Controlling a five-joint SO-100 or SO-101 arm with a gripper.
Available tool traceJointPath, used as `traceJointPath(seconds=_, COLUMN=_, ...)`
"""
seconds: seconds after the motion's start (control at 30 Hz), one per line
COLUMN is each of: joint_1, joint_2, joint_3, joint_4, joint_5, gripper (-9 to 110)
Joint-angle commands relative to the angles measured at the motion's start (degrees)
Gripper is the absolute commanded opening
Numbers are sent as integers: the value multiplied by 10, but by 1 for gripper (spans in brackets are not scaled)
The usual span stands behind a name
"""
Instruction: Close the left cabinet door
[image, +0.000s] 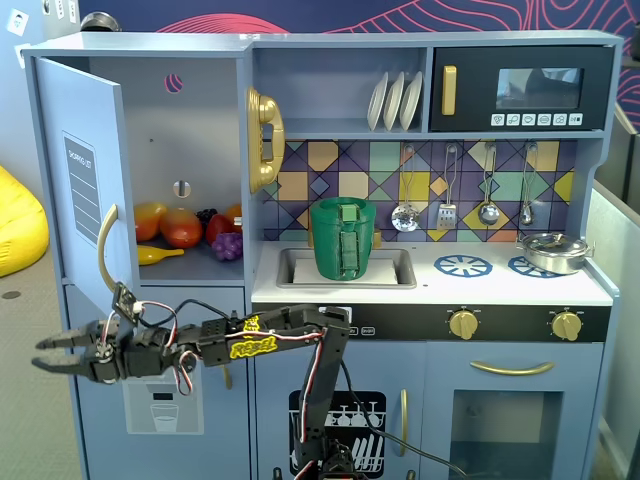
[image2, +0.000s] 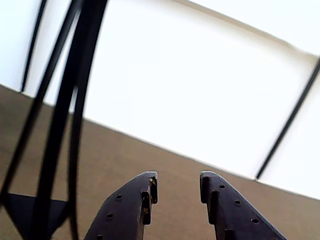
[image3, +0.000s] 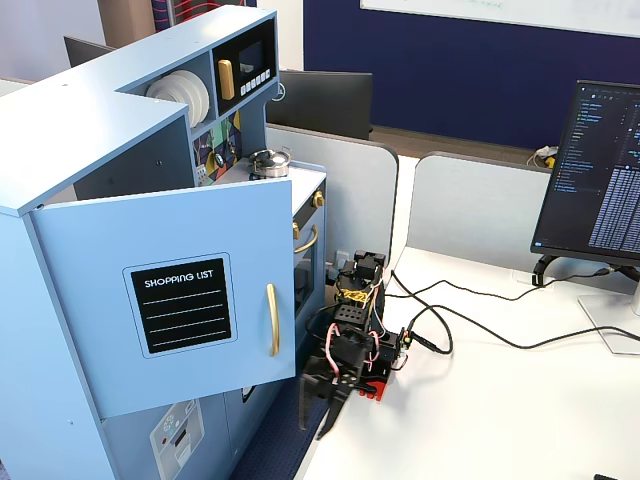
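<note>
**Cabinet door swung wide, pincer parted beside it**

Stretched out level to the left in a fixed view: gripper (image: 50, 353), low in front of the toy kitchen, fingers spread and holding nothing. Seen from the wrist view as two dark fingertips (image2: 145, 192) apart over brown floor and a white wall. Seen in another fixed view as the same gripper (image3: 318, 413) pointing downward past the table edge, just below and beside the door's lower corner.

Above the gripper, standing open: the left cabinet door (image: 80, 180), hinged at its left edge, curved gold handle (image: 104, 240) near its free edge, apparently clear of the fingers. Facing outward in the side view, the door's (image3: 170, 300) black "SHOPPING LIST" panel (image3: 182, 304).

Inside the open cabinet (image: 185, 130), on its shelf: toy fruit (image: 178, 228), with a yellow banana (image: 160, 255) and purple grapes (image: 227, 245).

Further right, sitting in the sink (image: 395, 268): a green basket (image: 346, 238). On the stovetop at the far right: a small metal pot (image: 552, 252).
</note>
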Motion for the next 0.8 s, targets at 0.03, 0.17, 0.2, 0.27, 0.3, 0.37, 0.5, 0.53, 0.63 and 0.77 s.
traceJointPath(seconds=0.03, joint_1=34, joint_2=7, joint_3=-53, joint_4=-3, joint_5=-17, gripper=0)
traceJointPath(seconds=0.17, joint_1=47, joint_2=40, joint_3=-10, joint_4=-4, joint_5=-22, gripper=0)
traceJointPath(seconds=0.2, joint_1=57, joint_2=50, joint_3=3, joint_4=-5, joint_5=-23, gripper=0)
traceJointPath(seconds=0.27, joint_1=84, joint_2=72, joint_3=24, joint_4=-8, joint_5=-25, gripper=0)
traceJointPath(seconds=0.3, joint_1=101, joint_2=82, joint_3=33, joint_4=-10, joint_5=-24, gripper=0)
traceJointPath(seconds=0.37, joint_1=140, joint_2=103, joint_3=50, joint_4=-13, joint_5=-23, gripper=0)
traceJointPath(seconds=0.5, joint_1=223, joint_2=143, joint_3=89, joint_4=-26, joint_5=-12, gripper=0)
traceJointPath(seconds=0.53, joint_1=243, joint_2=153, joint_3=97, joint_4=-29, joint_5=-8, gripper=0)
traceJointPath(seconds=0.63, joint_1=301, joint_2=175, joint_3=111, joint_4=-33, joint_5=-5, gripper=0)
traceJointPath(seconds=0.77, joint_1=381, joint_2=185, joint_3=110, joint_4=-34, joint_5=5, gripper=0)
